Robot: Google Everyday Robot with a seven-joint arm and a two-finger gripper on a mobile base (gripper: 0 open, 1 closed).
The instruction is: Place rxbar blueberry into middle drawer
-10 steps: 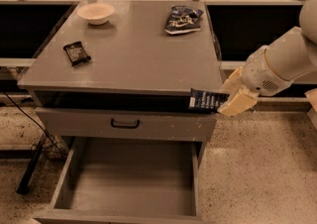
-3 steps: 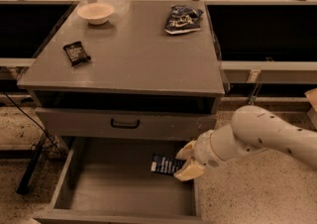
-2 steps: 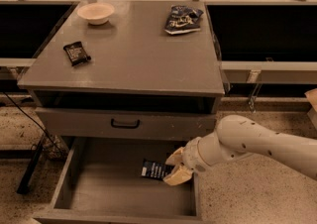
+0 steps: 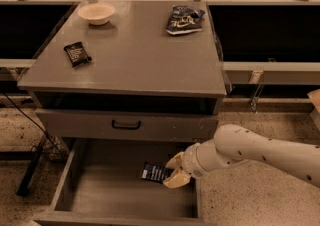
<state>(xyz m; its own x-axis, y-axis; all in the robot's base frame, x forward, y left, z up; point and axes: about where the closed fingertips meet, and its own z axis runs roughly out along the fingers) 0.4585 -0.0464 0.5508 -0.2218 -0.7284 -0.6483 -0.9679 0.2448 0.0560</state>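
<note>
The rxbar blueberry (image 4: 155, 172), a dark navy bar with white text, sits between the fingers of my gripper (image 4: 171, 170). The gripper is shut on the bar's right end. It holds the bar low inside the open middle drawer (image 4: 64, 182), over the right rear part of its bare grey floor. I cannot tell whether the bar touches the floor. My white arm (image 4: 250, 152) reaches in from the right, over the drawer's right wall.
On the cabinet top (image 4: 130, 65) lie a white bowl (image 4: 96, 13), a black wrapper bar (image 4: 77, 53) and a wrinkly blue snack bag (image 4: 184, 19). A closed drawer front with a black handle (image 4: 126, 125) is just above the gripper. A black cable (image 4: 30, 170) runs along the floor at left.
My gripper has carried the bar from beside the cabinet's right edge down into the open drawer, then leftward and a little lower over the floor.
</note>
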